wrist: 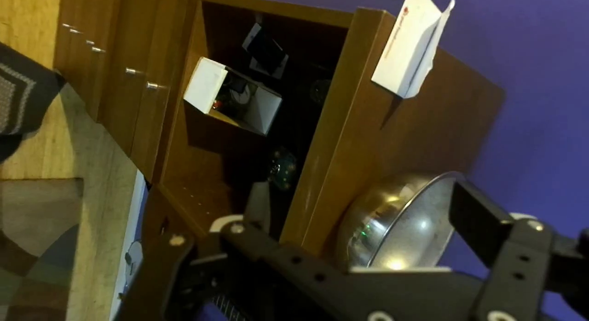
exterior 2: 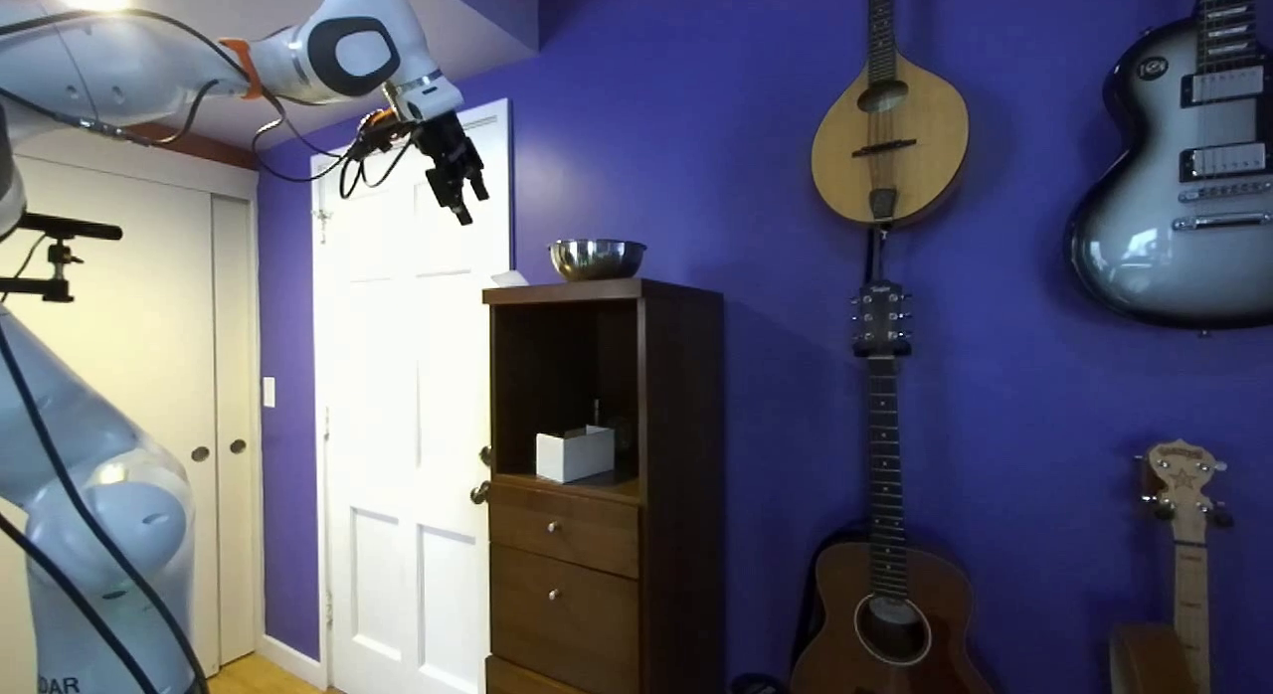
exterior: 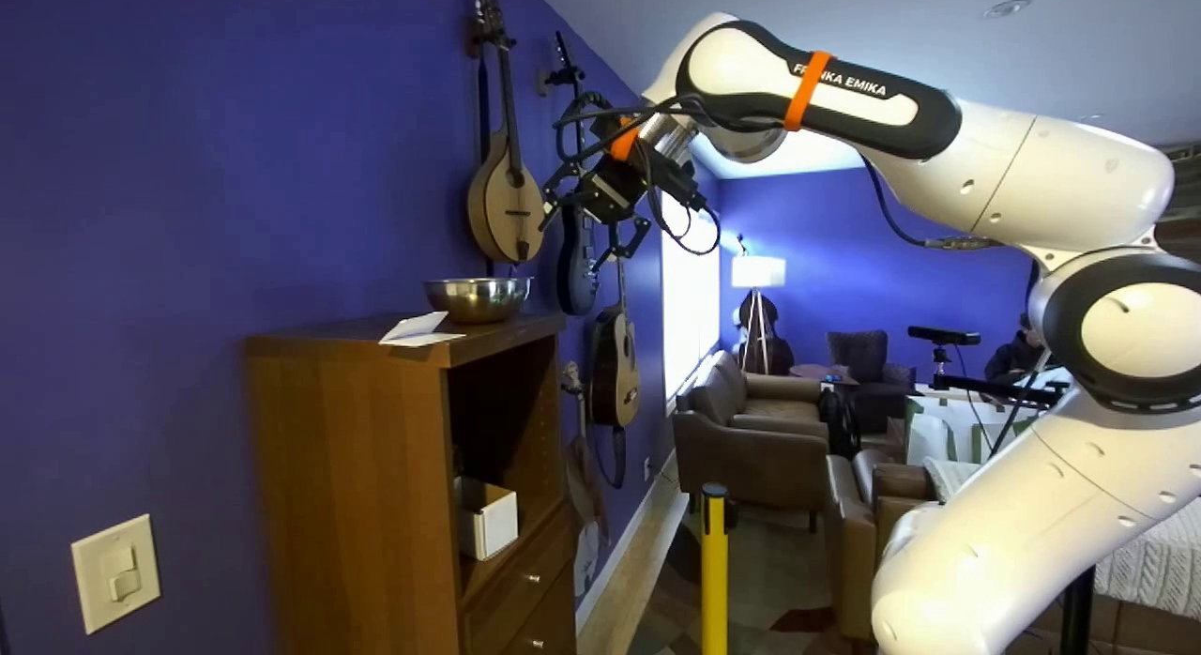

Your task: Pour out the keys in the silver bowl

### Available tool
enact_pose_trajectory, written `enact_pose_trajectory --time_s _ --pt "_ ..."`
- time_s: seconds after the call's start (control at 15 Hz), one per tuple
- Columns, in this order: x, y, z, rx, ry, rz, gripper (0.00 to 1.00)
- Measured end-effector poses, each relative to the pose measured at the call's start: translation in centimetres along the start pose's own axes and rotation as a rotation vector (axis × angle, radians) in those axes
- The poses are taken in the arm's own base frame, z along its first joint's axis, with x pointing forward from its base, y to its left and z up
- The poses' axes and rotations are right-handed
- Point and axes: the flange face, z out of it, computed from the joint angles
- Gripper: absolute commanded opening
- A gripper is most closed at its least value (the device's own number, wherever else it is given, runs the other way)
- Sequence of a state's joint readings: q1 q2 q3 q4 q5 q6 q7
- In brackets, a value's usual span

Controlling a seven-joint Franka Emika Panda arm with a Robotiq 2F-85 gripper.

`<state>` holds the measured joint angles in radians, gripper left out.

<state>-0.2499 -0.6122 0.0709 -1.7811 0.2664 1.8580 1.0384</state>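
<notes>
In both exterior views we observe the silver bowl (exterior: 478, 301) upright on top of the brown cabinet (exterior: 347, 467), near a folded white item (exterior: 415, 327). We note the gripper (wrist: 361, 206) higher than the bowl and apart from it, fingers spread wide. On the open shelf (exterior 2: 623, 487) below, we record a white box (exterior 2: 575, 456).

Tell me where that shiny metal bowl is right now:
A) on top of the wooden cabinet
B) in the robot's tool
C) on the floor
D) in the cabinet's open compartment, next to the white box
A: both exterior views show the silver bowl standing on top of the wooden cabinet, while the open tool hangs apart from it.
</notes>
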Motion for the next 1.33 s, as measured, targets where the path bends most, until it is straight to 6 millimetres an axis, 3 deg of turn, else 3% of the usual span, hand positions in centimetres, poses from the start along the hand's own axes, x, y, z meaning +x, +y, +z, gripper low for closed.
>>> enact_pose_trajectory --time_s 0.27,0.47,0.67,0.8,1.0,1.13,1.33 --pt "0.7 -0.2 0.3 -0.013 0.006 -0.071 1.00" --pt "3.7 -0.2 -1.3 -0.076 0.065 -0.220 1.00" --pt "6.7 -2.1 -2.3 -0.106 0.166 -0.354 1.00" --pt "7.8 -4.3 -1.7 -0.113 0.223 -0.421 1.00" --pt "9.8 -7.2 1.2 -0.137 0.292 -0.466 1.00" --pt "10.8 -8.0 2.6 -0.149 0.298 -0.469 1.00" --pt "11.1 -8.0 3.1 -0.162 0.298 -0.471 1.00"
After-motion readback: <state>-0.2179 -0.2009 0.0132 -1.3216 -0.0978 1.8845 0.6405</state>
